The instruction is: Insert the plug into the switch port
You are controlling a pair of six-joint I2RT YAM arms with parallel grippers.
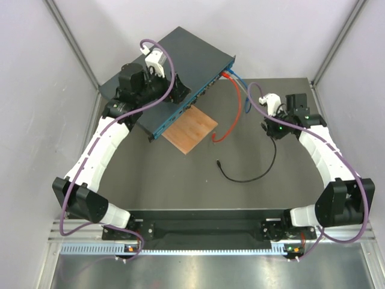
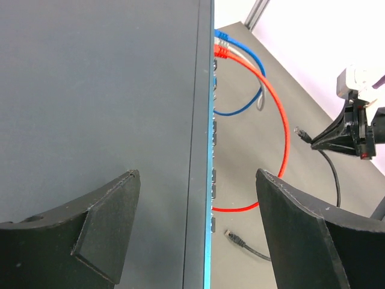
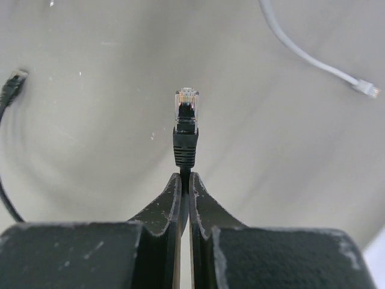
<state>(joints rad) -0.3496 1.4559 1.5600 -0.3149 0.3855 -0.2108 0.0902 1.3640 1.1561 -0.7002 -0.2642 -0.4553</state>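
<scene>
Now my right tool (image 3: 185, 179) pinched tight on cable (image 1: 255, 176) just behind plug (image 3: 186, 114), well right of switch (image 1: 180, 57). My left tool (image 2: 197, 177) wide, empty, over switch front edge. Step: carry. Next: bring plug to switch, square to free port (image 2: 213, 174).

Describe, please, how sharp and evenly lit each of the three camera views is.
Top external: even light, sharp throughout, glare strip on the metal rail at the bottom. Left wrist: the flat slate-grey metal switch reads clearly, the wall top right is blown out. Right wrist: the clear-tipped black plug is crisp, the table washed pale.
</scene>
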